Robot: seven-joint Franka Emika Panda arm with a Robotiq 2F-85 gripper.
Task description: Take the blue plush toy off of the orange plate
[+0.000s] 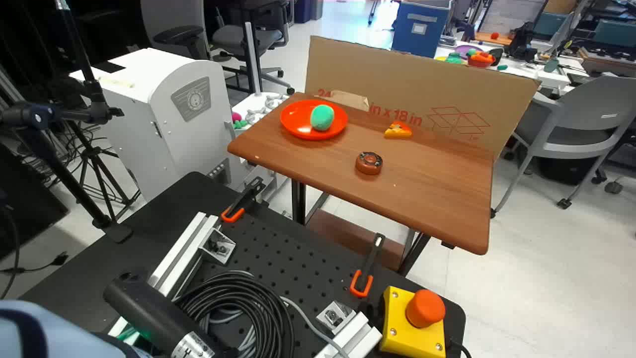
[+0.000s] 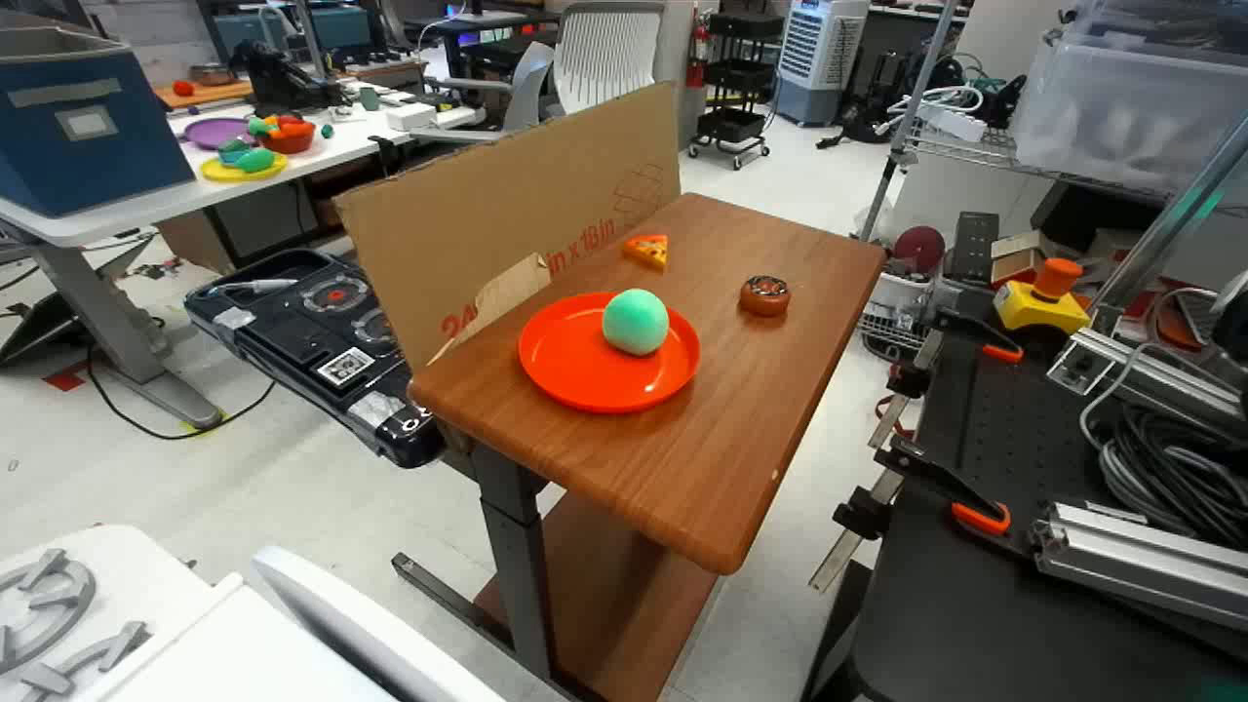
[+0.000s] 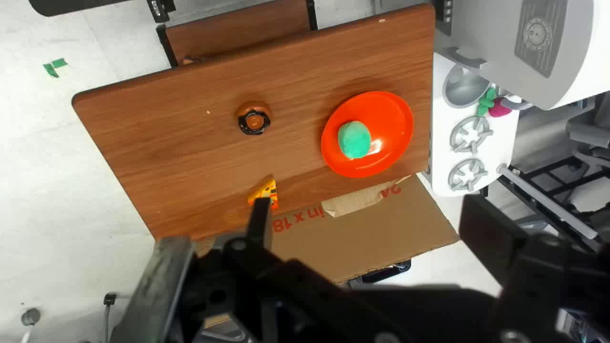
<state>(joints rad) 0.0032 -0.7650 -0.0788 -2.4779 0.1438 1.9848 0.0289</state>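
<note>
The teal-green plush toy rests on the glossy orange-red plate. In an exterior view the toy sits toward one side of the plate. In the wrist view the toy and the plate lie above and beyond the fingers. My gripper shows only in the wrist view. Its two black fingers are wide apart with nothing between them, and they are well away from the toy. The gripper is out of view in both exterior views.
A small brown ring-shaped item and an orange-yellow wedge lie on the wooden table. A cardboard panel stands upright along one long edge. A white toy stove stands beyond the table's end near the plate.
</note>
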